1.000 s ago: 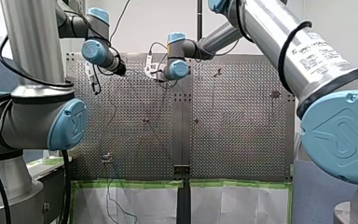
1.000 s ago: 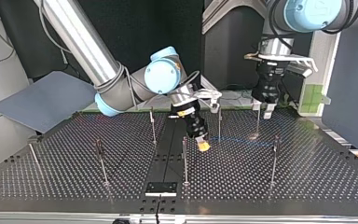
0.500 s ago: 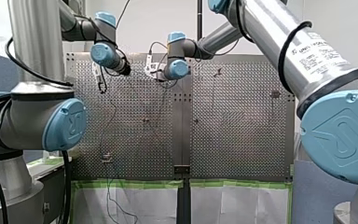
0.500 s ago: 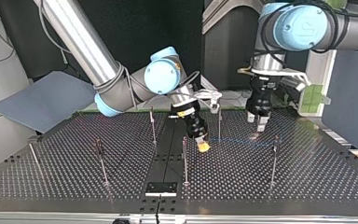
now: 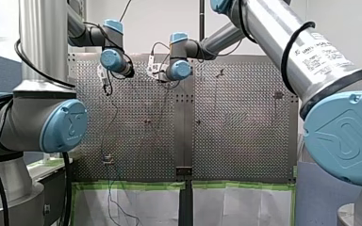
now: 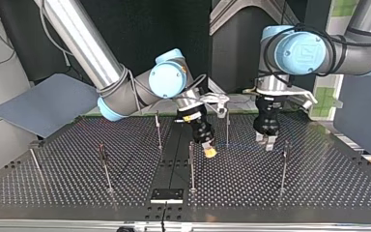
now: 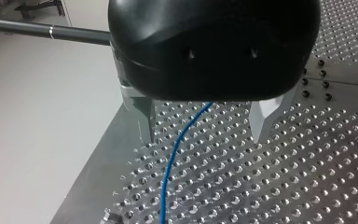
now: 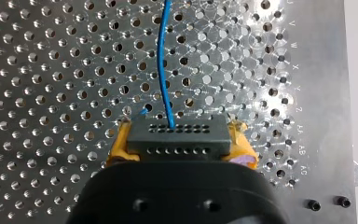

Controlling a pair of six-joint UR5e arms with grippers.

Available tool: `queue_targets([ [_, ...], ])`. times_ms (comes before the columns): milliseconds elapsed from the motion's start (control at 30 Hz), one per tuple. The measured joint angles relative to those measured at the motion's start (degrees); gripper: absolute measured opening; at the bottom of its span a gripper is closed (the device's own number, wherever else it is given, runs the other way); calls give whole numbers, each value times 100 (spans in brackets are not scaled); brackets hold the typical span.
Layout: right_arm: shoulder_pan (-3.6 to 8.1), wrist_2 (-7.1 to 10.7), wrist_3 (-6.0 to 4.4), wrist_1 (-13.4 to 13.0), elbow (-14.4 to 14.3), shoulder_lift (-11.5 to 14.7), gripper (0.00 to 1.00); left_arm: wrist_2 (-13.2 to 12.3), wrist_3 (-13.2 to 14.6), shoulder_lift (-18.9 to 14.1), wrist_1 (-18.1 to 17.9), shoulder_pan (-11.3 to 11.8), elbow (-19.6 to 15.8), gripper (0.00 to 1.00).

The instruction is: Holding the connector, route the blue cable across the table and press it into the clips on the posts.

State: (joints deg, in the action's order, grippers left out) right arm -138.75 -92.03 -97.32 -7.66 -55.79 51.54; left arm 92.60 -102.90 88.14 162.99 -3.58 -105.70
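Note:
In the right wrist view my right gripper [image 8: 179, 154] is shut on the black connector [image 8: 177, 135], a yellow pad at each end. The blue cable [image 8: 161, 60] leaves the connector and runs ahead over the perforated table [image 8: 51, 70]. In the left wrist view my left gripper [image 7: 205, 133] is open, its metal fingers [image 7: 145, 114] wide apart. The blue cable [image 7: 175, 158] runs above the table, below and between them, untouched. In the top view my right gripper [image 6: 208, 151] hangs low near the middle posts. My left gripper [image 6: 267, 140] hangs to its right, close above the table.
Several thin posts stand on the table, among them one [image 6: 227, 128] between the two grippers and one [image 6: 284, 164] just right of my left gripper. A black plate [image 6: 166, 195] lies at the near edge. A grey board [image 6: 43, 104] leans at the far left.
My left arm has swung in from the top view's right and come down toward the table, nearer my right gripper. My right arm and the connector have stayed put.

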Motion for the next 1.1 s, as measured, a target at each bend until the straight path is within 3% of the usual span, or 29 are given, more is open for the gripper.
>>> queue_targets([
  [467, 28, 4, -4, -4, 1, -1, 0, 73, -162, 505, -351, 34, 505, 100],
  [800, 36, 7, -8, 3, 1, -1, 0, 64, -96, 728, -385, 74, 594, 100],
  [867, 36, 8, -8, 6, 0, -1, 0, 71, -91, 741, -402, 81, 595, 74],
  [900, 35, 8, -8, 7, 0, -2, 0, 86, -91, 742, -408, 85, 595, 74],
  [967, 32, 9, -8, 8, 0, -1, 0, 144, -86, 742, -418, 91, 595, 30],
  [1000, 31, 8, -8, 8, 0, -1, 0, 178, -83, 742, -420, 92, 596, 30],
  [1033, 30, 8, -8, 8, 0, 0, 0, 215, -81, 742, -419, 94, 596, 23],
  [1067, 29, 8, -8, 9, 0, 0, 0, 263, -79, 742, -417, 94, 596, 2],
  [1100, 29, 8, -8, 9, -1, 0, 0, 295, -79, 742, -412, 96, 596, 2],
])
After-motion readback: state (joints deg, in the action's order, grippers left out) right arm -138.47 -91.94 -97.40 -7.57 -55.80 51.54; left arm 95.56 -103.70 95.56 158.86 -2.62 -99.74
